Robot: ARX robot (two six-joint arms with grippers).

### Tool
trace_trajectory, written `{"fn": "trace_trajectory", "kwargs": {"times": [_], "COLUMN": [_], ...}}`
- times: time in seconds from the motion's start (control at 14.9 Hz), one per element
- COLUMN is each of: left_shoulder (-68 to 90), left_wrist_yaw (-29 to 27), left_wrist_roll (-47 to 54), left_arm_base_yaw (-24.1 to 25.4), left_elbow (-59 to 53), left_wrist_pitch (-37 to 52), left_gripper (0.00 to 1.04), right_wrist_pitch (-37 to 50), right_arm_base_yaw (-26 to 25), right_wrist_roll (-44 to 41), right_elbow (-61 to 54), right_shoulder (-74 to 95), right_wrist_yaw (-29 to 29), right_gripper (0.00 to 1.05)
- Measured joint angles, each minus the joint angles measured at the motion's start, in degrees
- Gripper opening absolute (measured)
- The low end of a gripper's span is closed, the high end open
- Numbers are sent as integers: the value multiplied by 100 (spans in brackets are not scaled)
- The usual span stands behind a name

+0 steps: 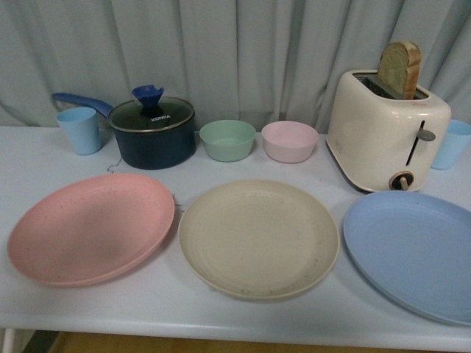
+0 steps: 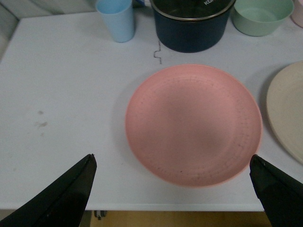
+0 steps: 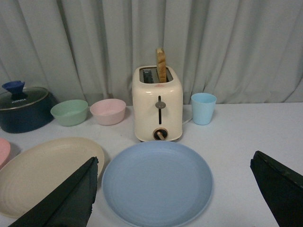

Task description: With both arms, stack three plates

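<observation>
Along the front edge of the table (image 1: 221,312) three plates lie flat in a row, none on top of another. The pink plate (image 1: 92,228) is nearest the left end. The beige plate (image 1: 257,237) is in the middle. The blue plate (image 1: 412,254) is nearest the right end, and the front view cuts off part of it. Small gaps of bare table show between them.

The left gripper (image 2: 173,156) is held back in front of the pink plate with its two black fingers (image 2: 61,198) far apart and nothing in them. The right gripper (image 3: 175,157) is held back in front of the blue plate, open wide too and holding nothing.

Along the back edge, by the grey curtain (image 1: 243,51), stand a light blue cup (image 1: 79,130), a dark blue pot (image 1: 153,136) with a glass lid, a green bowl (image 1: 227,140) and a pink bowl (image 1: 289,141). Next comes a cream toaster (image 1: 386,132) with a slice of bread (image 1: 401,68) sticking up. A second blue cup (image 1: 452,143) stands just past it. A thin grey squiggle (image 2: 157,52), maybe a bit of wire, lies between the pot and the pink plate.
</observation>
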Motion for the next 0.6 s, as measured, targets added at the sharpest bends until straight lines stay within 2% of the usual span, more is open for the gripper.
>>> {"fn": "trace_trajectory", "kwargs": {"times": [0.4,0.6], "left_shoulder": [2658,3654], "left_wrist_yaw": [509,841], "left_wrist_roll": [177,264], "left_arm_base_yaw": [122,398], "left_elbow": [1834,2553], "left_wrist_pitch": [-509,-636], "left_gripper": [98,98], "right_wrist_pitch": [-2,0], "right_arm_base_yaw": [0,0], "right_wrist_roll": [0,2], "right_elbow": [0,0], "right_shoulder": [0,0], "right_wrist_yaw": [0,0], "right_gripper": [98,98]}}
